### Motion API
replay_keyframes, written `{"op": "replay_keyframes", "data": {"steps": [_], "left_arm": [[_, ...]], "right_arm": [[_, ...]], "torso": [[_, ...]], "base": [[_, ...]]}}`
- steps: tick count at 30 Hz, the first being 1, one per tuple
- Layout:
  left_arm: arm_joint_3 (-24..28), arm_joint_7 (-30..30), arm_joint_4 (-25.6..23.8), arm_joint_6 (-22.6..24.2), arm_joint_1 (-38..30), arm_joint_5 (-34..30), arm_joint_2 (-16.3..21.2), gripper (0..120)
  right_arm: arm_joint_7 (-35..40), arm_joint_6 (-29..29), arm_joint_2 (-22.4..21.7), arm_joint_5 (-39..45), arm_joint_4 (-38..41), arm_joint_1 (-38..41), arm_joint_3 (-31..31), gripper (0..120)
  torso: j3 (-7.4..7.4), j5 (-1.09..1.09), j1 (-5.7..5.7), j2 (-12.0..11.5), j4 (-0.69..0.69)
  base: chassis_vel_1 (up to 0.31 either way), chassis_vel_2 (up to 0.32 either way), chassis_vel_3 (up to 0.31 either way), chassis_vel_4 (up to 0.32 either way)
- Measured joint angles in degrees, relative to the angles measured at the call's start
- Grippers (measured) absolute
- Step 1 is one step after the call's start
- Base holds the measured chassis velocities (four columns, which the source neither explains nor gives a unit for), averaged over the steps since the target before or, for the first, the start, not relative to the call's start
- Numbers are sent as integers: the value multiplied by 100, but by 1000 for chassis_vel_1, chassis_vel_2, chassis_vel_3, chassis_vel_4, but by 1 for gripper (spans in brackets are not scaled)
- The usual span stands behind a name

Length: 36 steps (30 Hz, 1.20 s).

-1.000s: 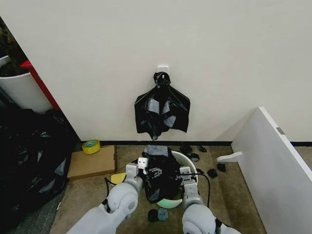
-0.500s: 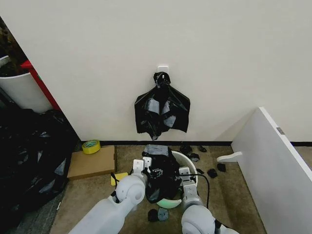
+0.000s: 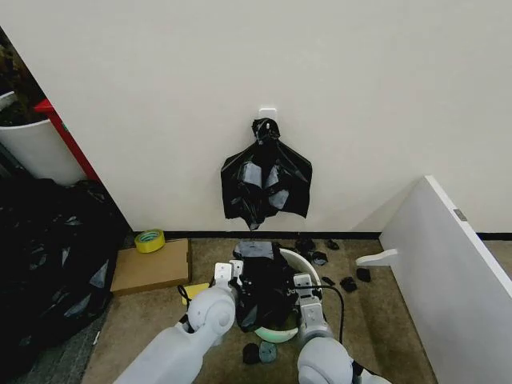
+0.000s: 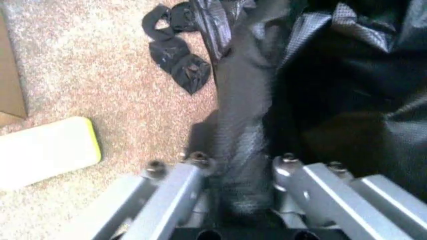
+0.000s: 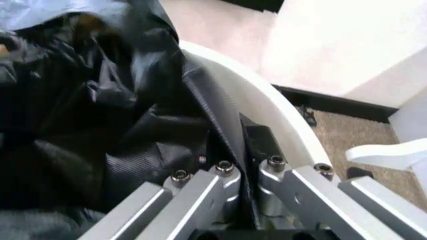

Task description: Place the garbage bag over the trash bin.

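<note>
Garbage bag [image 3: 262,290] hides most of trash bin [image 3: 307,268].

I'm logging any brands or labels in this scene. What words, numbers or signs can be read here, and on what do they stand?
None can be read in full.
Tape roll: no legible print.
Cardboard box: plain.
Garbage bag: white lettering, partly hidden.
Trash bin: no marking seen.
Grey tag on the white board: too small to read.
</note>
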Motion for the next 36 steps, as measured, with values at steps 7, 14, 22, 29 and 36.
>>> {"op": "replay_keyframes", "data": {"steps": [7,14,22,29,36], "left_arm": [[-432,60,-692,-50,647,32,380,1],[-880,274,-1333,-209,1301,423,729,1],[-1059,539,-1957,-587,1814,1029,975,1],[-1128,580,-2383,-789,1951,1097,1056,1],[-1239,735,-2339,-1397,1780,979,1047,1]], "right_arm": [[-598,1236,-14,-541,-220,-12,91,0],[-593,1721,23,-577,-376,59,341,0],[-324,1345,-71,-203,-355,-30,482,0],[-186,1096,-142,387,-210,-118,605,0],[-69,783,-588,1228,496,-579,596,0]], "torso": [[0,2,0,0,2],[0,1,0,0,2],[0,2,0,0,0],[0,3,0,0,2],[0,2,0,0,1]], "base": [[0,0,0,0],[0,0,0,0],[0,0,0,0],[0,0,0,0],[0,0,0,0]]}}
